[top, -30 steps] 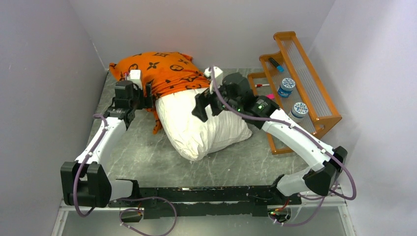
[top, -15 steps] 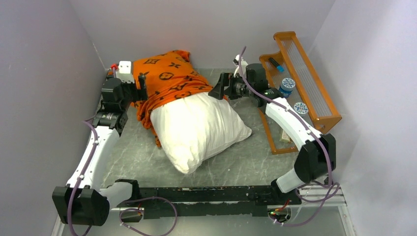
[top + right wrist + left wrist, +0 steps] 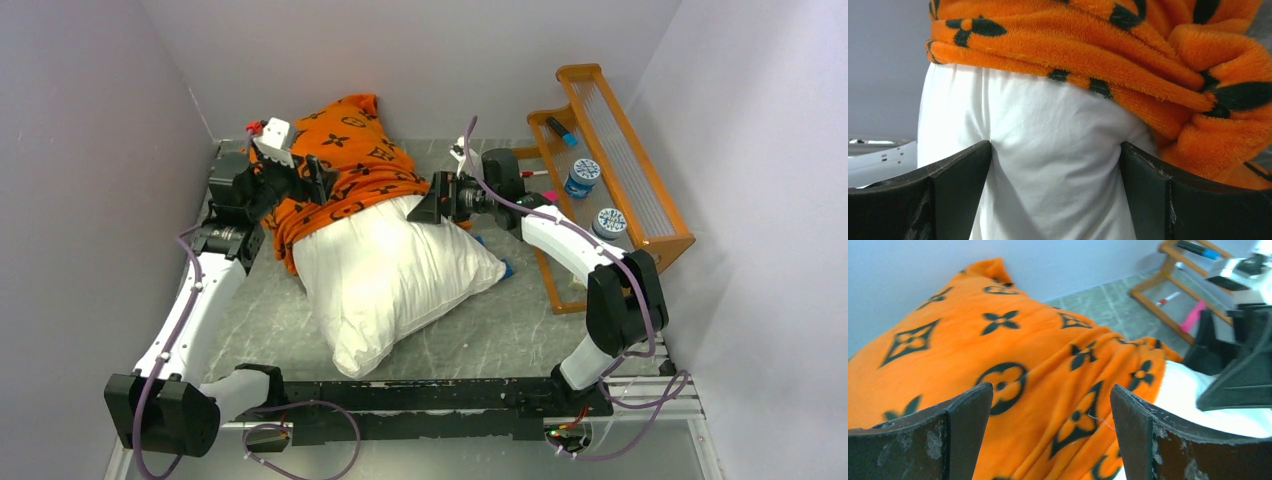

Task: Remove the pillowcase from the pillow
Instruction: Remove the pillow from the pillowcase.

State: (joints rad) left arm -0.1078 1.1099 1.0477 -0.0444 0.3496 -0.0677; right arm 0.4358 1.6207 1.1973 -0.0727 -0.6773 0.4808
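A: Now, what differs from a second ago?

B: Both arms have regrouped at the hem. The left gripper [image 3: 305, 182], which was beside the left flank of the pillow [image 3: 390, 275], now hangs over the pillowcase [image 3: 345, 150]. The right gripper [image 3: 425, 205] has come down lower over the pillow, still near the hem. The pillow has slid toward the near edge of the bench [image 3: 520, 320], so more white shows.

A: Grip state?

B: Both have spread wider. Left: jaws wide apart, orange fabric ahead between them, nothing clamped. Right: jaws fully apart, straddling white pillow just below the bunched hem, holding nothing.

A: Where is the cover?

B: On the pillow's far end only, toward the far left corner, against the back wall.

A: Meaning?

B: Judged a re-grasp between pulls. Task partly done. The next pull likely wants one gripper pinning the pillow and the other taking the hem.
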